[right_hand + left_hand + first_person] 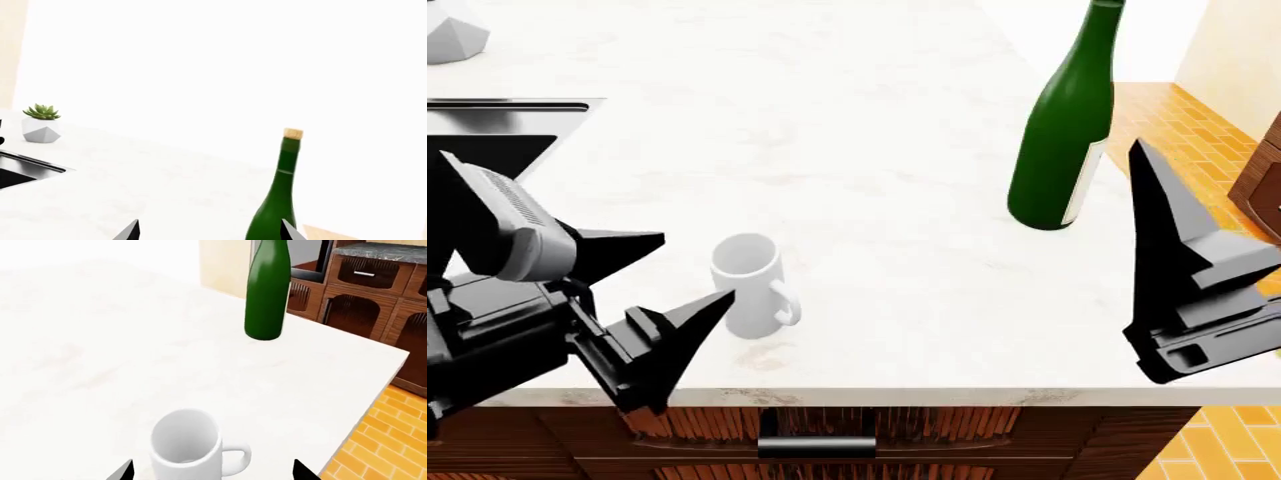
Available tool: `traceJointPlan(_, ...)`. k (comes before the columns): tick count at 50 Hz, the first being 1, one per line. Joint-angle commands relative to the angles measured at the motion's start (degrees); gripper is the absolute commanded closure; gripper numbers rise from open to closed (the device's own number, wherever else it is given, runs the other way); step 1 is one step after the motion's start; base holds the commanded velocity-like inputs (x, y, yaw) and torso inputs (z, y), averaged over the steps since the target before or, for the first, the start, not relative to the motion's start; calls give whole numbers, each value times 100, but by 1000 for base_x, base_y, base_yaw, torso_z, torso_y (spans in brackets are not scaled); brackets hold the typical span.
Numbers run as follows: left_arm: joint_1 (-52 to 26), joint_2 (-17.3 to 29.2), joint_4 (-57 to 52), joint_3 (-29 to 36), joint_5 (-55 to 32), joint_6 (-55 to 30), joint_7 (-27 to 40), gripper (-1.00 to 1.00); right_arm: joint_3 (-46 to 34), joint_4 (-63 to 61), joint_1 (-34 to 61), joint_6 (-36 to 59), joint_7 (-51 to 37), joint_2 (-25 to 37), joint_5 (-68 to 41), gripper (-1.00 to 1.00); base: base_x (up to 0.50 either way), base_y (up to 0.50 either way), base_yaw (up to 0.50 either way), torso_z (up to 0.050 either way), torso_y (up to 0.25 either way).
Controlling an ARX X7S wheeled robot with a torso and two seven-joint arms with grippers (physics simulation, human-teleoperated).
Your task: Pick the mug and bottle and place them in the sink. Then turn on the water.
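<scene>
My left gripper (681,268) is spread wide, empty, fingertips just left of the mug (749,283), which stands upright near the counter's (868,150) front edge. My right gripper (1174,230) is spread too, just right of the upright bottle (1065,140). Sink (507,105) far left

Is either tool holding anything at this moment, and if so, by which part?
Nothing is held. The left tool is open beside the mug; the right tool is open near the bottle.
</scene>
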State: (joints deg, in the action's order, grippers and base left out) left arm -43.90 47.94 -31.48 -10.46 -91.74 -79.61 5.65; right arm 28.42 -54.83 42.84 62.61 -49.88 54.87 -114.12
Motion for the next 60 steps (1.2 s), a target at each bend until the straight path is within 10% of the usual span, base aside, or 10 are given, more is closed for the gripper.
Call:
traceJointPlan(1, 246, -215, -90, 365, 1100, 180, -569, -100, -234, -19, 81, 26, -35, -143, 158, -100, 0, 0, 0, 0, 0)
traceJointPlan(10, 192, -158, -188, 732, 1343, 142, -700, -100, 838, 92, -357, 62, 160, 287, -539, -100, 0, 0, 0, 0, 0)
traceJointPlan(60, -6, -569, 517, 2135, 2926, 1014, -1318, -100, 602, 43, -389, 133, 170, 57, -317, -100, 0, 0, 0, 0, 0)
